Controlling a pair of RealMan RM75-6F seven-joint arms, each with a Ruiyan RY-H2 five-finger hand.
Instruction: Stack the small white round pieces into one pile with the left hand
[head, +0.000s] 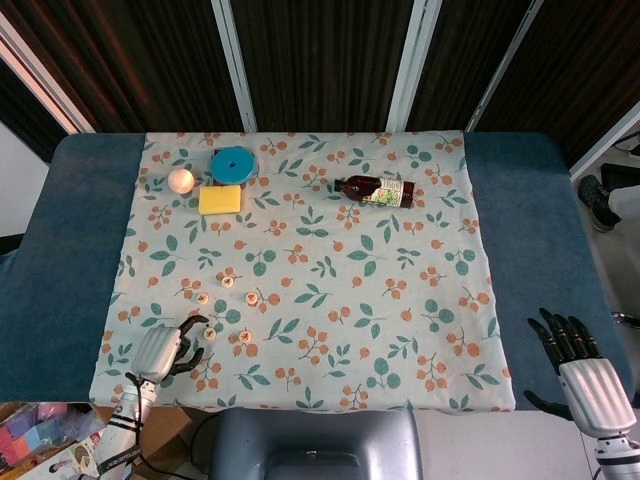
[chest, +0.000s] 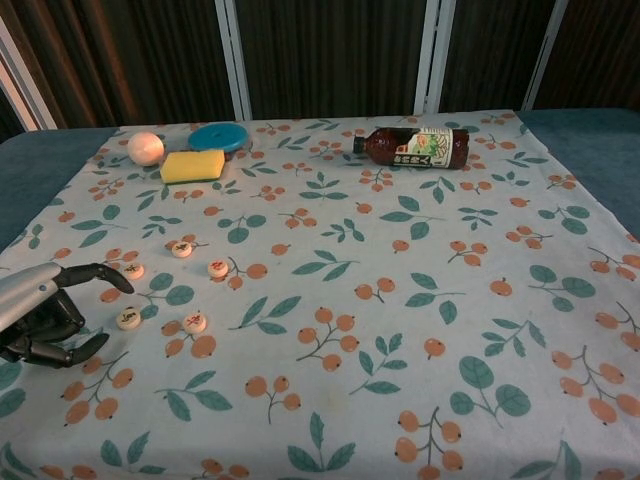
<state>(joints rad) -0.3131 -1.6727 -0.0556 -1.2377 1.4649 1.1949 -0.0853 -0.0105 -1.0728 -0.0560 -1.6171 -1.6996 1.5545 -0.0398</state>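
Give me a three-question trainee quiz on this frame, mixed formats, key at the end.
1. True or false: the brown bottle stands upright on the floral cloth.
2. Multiple choice: what lies right beside the yellow sponge? A) a fork B) the blue round lid C) a mug
3. Fill in: the left hand is near the small white round pieces and holds ____.

Key
1. False; it lies on its side.
2. B
3. Nothing; none of the five pieces is stacked yet. The right hand is at the table's near right edge, fingers spread.
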